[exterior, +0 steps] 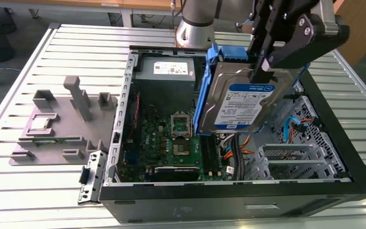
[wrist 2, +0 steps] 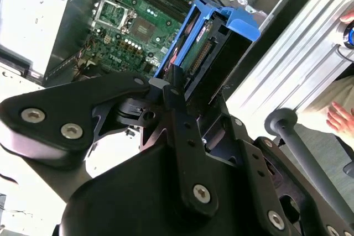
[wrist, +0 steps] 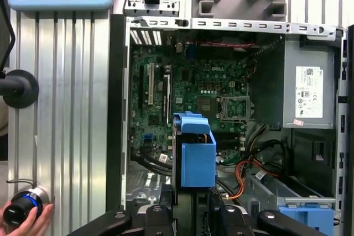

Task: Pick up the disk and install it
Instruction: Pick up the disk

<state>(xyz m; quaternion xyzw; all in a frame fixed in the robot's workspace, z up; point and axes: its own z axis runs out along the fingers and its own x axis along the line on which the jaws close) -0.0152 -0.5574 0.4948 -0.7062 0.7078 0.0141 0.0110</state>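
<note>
Holding: I see the gripper (exterior: 262, 71) pinching the disk (exterior: 243, 107) at its upper end, jaws pressed onto it.
Disk position: upright, label facing the exterior view, over the open computer case (exterior: 234, 191).
Beneath it: motherboard (wrist: 188, 87), orange cables (wrist: 243, 175).
Elsewhere: grey fixture (exterior: 55, 124) on the slatted table (exterior: 17, 191), well apart.

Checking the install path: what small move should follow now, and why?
Probably a shift toward the drive cage on the exterior view's right. The gripper holds the disk upright above the motherboard, and it is not yet seated.
</note>
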